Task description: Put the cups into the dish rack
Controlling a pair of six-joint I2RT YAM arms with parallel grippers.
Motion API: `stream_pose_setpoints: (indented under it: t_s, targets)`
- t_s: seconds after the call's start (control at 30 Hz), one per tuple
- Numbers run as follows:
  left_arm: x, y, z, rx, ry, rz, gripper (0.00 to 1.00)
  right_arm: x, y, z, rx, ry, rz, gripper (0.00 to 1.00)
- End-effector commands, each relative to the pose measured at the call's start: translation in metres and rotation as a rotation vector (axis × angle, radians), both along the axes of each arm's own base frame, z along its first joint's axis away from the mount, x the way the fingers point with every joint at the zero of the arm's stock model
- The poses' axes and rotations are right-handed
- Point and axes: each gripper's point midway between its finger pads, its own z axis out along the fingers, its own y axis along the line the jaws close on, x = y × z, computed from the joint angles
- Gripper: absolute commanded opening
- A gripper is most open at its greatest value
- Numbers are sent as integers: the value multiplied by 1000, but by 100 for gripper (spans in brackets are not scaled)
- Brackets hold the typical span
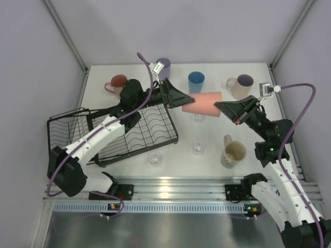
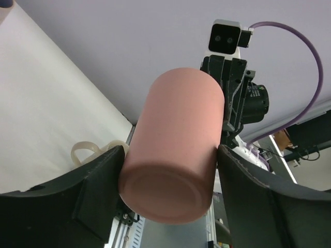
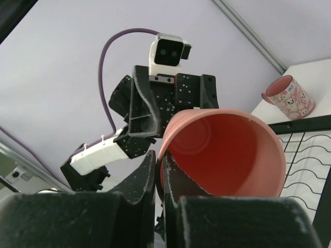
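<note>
Right hand (image 1: 220,106) pinches the salmon tumbler (image 1: 202,103) by its rim — left hand (image 1: 189,101) brackets the base, grip impossible to tell.

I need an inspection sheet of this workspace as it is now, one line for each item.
Surface: white table, no spill seen.
Job's things: dish rack, no cup seen in it; salmon tumbler on its side in the air between both grippers; lavender tumbler, blue tumbler, left pink mug, right pink mug, cream mug and three clear glasses on the table.
Clutter: nothing seen.
Grippers: right gripper shut on the tumbler's rim; left gripper jaws wide around its base, grip unsure.
Cables: purple cables, clear of the cups.
Surroundings: grey walls, metal posts.
</note>
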Motion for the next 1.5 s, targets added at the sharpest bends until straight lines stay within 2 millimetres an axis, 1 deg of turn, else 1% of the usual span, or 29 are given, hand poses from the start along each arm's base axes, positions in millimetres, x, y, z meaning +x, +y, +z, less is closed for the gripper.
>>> stream_pose_setpoints:
  t_s: [0.0,0.03,0.07,0.1,0.13,0.17,0.2,0.23,0.27,0.3,0.5,0.63,0.77,0.83,0.87,0.9,1.03,1.07,1.1,1.13,1.17,1.2,1.23,1.3,1.33,1.37,1.4,1.43,1.47]
  targets:
    - [-16,6,26,-100,-73,-48,72,-12,-1,18,36,-93,0,0]
    - [-18,7,26,-107,-62,-54,66,-12,-1,18,37,-96,-4,0]
    - [-21,8,21,-105,-50,-60,62,-11,-2,17,37,-95,-13,0]
    - [-25,11,23,-111,-53,-59,60,-11,-2,15,34,-96,-20,0]
    - [-28,13,23,-114,-48,-61,63,-11,-3,15,33,-99,-25,0]
    - [-30,15,21,-112,-45,-59,69,-10,-3,14,31,-98,-26,0]
    - [-31,16,15,-108,-31,-47,78,-11,-3,15,30,-103,-26,0]
    - [-34,20,16,-114,-35,-41,88,-12,-3,16,30,-111,-26,0]
    - [-36,21,16,-116,-30,-38,91,-14,-3,18,34,-116,-23,0]
    - [-35,22,11,-113,-14,-34,92,-15,-4,19,35,-124,-25,0]
    - [-45,24,13,-123,7,-48,94,-16,-4,21,39,-136,-22,0]
    - [-40,22,9,-120,13,-32,95,-17,-2,18,68,-121,9,0]
    - [-28,16,6,-115,40,-15,95,-19,1,17,70,-123,23,0]
    - [-22,12,1,-107,60,-11,93,-18,2,15,70,-113,25,0]
    - [-22,12,6,-115,46,-15,89,-18,3,12,66,-109,29,0]
    - [-24,11,8,-120,34,-28,82,-18,4,11,65,-110,30,0]
    - [-24,8,5,-117,38,-50,37,-10,6,-4,55,-72,24,0]
    - [-22,8,2,-116,43,-44,17,-11,8,-7,44,-69,37,5]
    - [-20,8,1,-118,43,-33,6,-9,9,-11,37,-55,42,24]
    - [-19,8,1,-118,42,-30,0,-7,10,-13,29,-46,46,34]
    - [-18,9,3,-120,36,-22,0,-7,11,-15,10,-54,47,42]
    - [-16,10,3,-120,32,-15,0,-4,13,-22,-17,-24,47,49]
    - [-14,11,3,-115,26,-9,0,-3,13,-26,-39,-16,43,60]
    - [-4,17,0,-84,37,23,0,2,12,-38,-118,11,9,71]
    - [0,19,-3,-63,18,38,0,2,11,-42,-142,18,-5,73]
    - [10,26,-10,-32,38,72,0,5,8,-43,-174,-5,-42,76]
    - [14,31,-10,-22,32,90,0,4,5,-43,-189,-13,-64,79]
    - [24,40,-13,-3,17,127,0,9,2,-56,-219,44,-96,86]
    - [31,46,-11,10,5,157,0,11,-1,-59,-249,34,-121,90]
